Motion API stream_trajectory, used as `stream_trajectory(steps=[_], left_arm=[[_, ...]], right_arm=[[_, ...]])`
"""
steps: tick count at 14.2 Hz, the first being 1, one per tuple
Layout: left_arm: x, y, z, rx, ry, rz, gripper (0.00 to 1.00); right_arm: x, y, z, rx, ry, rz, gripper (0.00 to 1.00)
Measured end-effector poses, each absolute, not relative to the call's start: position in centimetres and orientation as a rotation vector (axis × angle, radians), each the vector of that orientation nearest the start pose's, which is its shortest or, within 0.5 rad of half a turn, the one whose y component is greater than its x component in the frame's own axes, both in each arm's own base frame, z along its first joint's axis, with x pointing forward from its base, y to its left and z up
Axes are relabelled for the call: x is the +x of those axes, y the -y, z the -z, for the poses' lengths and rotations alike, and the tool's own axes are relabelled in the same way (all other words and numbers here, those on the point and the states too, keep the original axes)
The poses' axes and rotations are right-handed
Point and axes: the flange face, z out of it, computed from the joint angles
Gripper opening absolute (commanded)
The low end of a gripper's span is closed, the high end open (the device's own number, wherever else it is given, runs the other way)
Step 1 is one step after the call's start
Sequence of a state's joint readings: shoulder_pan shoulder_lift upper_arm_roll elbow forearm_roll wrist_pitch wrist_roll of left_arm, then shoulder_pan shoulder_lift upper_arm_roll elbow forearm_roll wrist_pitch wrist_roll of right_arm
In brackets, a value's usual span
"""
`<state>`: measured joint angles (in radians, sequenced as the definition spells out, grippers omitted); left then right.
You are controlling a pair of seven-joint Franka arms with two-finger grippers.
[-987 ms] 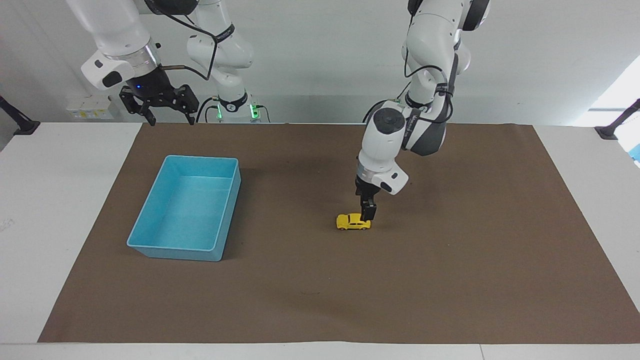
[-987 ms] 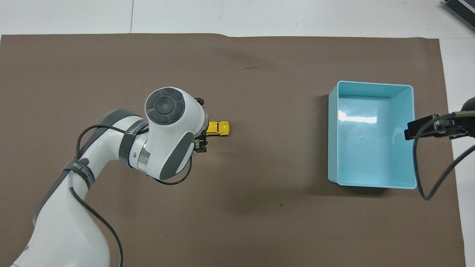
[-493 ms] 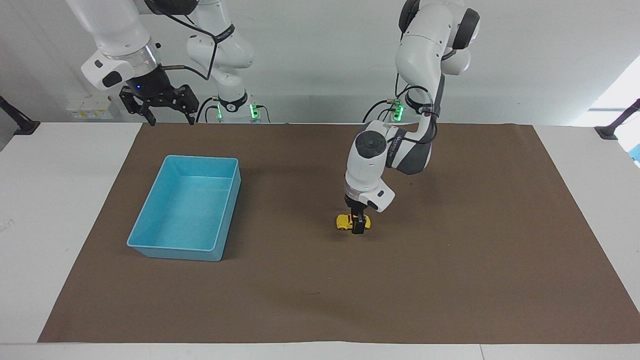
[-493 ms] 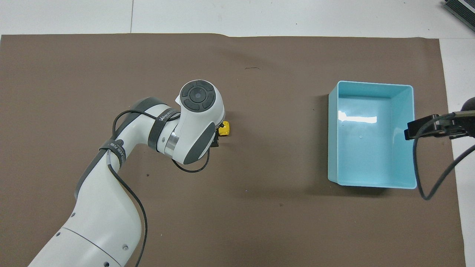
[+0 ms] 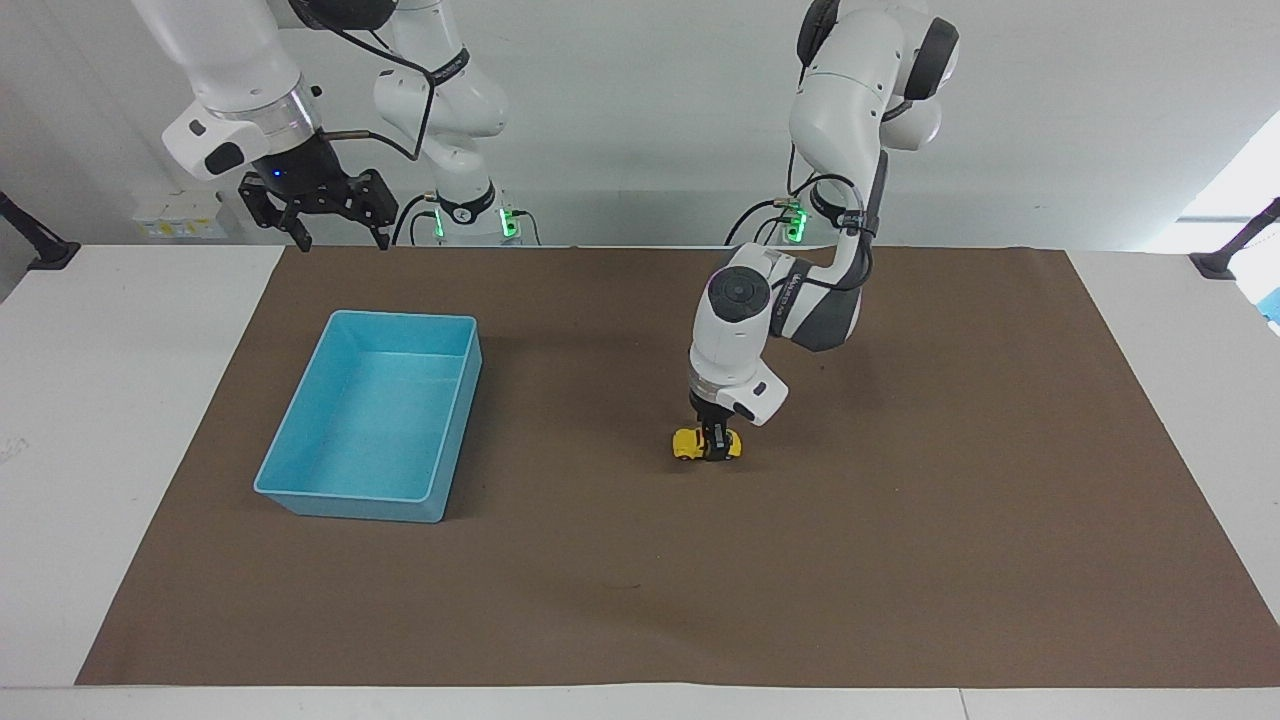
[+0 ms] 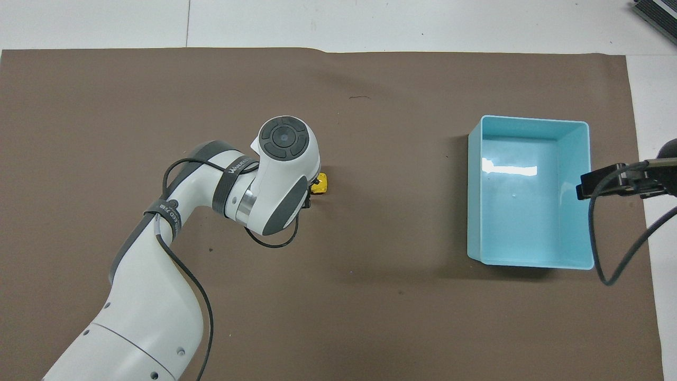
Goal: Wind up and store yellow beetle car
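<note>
The yellow beetle car (image 5: 686,444) stands on the brown mat, about mid-table. My left gripper (image 5: 713,447) is down at the car's middle, its fingers closing across the body, one dark finger (image 5: 714,440) showing in front of it. In the overhead view the left wrist covers most of the car (image 6: 320,183); only one yellow end shows. My right gripper (image 5: 318,232) is open and empty. It waits in the air at the robots' end of the table, over the mat's edge near the light blue bin (image 5: 300,490).
The light blue bin (image 6: 529,263) is empty and stands toward the right arm's end of the table. The brown mat (image 5: 900,560) covers most of the white table. The right arm's cable (image 6: 597,248) hangs over the bin's corner.
My left gripper moved along the car from its end to its middle and came down around it. Its front finger is drawing in toward the car. The right arm has not moved.
</note>
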<state>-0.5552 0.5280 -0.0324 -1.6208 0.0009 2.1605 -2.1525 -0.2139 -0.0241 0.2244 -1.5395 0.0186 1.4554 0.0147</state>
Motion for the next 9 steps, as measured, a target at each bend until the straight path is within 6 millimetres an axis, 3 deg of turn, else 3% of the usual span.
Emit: stream_trajectory(steps=[1, 9], left_arm=[[57.30, 37.81, -31.90, -2.238, 2.228, -0.018, 0.01], [57.54, 37.17, -31.86, -2.249, 2.206, -0.014, 0.05]], right_arm=[[53.53, -0.94, -64.21, -3.128, -0.004, -0.095, 1.00], [53.53, -0.94, -64.21, -3.128, -0.005, -0.095, 1.00]])
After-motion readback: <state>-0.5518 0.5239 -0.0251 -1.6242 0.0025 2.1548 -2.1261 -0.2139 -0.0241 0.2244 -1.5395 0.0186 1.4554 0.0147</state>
